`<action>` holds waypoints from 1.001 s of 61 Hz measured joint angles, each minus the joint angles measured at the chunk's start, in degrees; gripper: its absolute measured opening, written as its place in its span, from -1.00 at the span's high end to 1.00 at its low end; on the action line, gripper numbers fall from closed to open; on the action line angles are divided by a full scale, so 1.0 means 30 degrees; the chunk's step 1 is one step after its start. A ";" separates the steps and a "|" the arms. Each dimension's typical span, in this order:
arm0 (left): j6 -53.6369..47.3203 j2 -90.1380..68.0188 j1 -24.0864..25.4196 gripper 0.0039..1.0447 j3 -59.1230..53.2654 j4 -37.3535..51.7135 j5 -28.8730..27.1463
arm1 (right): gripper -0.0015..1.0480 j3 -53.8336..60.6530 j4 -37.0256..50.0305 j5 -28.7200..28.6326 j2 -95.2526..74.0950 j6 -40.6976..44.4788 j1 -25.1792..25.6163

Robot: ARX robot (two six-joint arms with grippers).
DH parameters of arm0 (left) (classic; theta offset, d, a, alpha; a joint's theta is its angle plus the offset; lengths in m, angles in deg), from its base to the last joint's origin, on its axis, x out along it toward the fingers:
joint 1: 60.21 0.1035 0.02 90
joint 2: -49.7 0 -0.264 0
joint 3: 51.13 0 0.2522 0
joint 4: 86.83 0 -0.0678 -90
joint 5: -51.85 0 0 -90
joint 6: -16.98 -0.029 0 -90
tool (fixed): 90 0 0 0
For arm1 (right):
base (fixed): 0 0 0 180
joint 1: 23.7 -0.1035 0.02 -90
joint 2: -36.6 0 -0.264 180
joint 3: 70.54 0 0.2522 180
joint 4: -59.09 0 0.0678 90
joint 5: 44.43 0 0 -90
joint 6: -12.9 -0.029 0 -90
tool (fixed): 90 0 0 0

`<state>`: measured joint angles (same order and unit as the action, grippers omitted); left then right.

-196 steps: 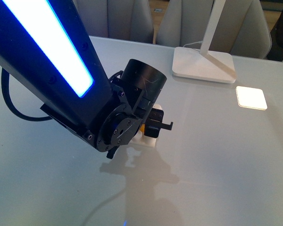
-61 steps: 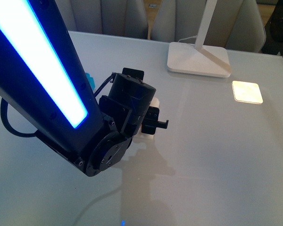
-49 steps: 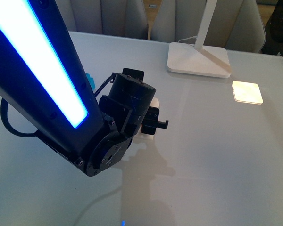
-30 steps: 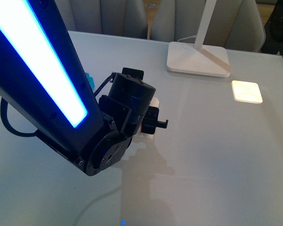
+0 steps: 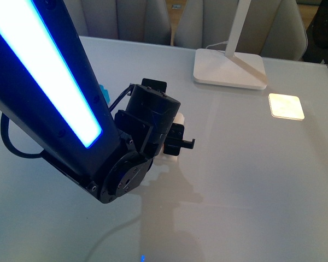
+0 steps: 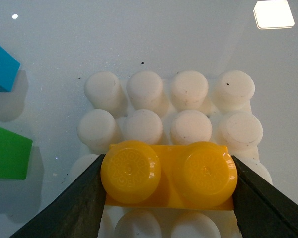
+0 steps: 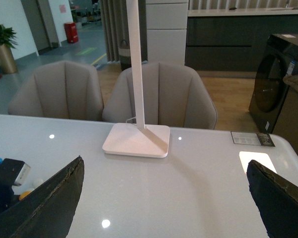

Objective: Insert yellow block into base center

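Observation:
In the left wrist view the yellow block [image 6: 169, 173], two studs up, is clamped at its ends between my left gripper's [image 6: 170, 191] dark fingers [image 6: 82, 206]. It lies over the two middle columns of the white studded base [image 6: 188, 89]. I cannot tell whether it is pressed down. In the front view my left gripper [image 5: 174, 140] hangs over the base [image 5: 175, 154] and hides most of it; the block is hidden there. My right gripper [image 7: 165, 166] is open over bare table with nothing between its fingers.
A blue brick [image 6: 0, 69] and a green brick [image 6: 7, 151] lie beside the base. The white lamp foot [image 5: 229, 68] stands at the back of the table, with a bright light patch [image 5: 287, 106] to its right. Chairs [image 7: 159, 91] stand behind the table.
Compared with 3.2 s ago the left wrist sits slightly further to the front and left over the base. Over the last second nothing has visibly moved.

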<state>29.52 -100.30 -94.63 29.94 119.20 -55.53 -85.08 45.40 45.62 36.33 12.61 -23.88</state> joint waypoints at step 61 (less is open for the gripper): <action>0.2164 0.2805 0.0882 -0.86 -0.3381 0.0648 0.1894 | -0.83 0.0000 0.0000 0.0007 0.0000 -0.0007 0.0000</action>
<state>36.01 -91.88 -91.98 19.80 121.14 -49.85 -85.08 45.40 45.64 36.33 12.59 -23.88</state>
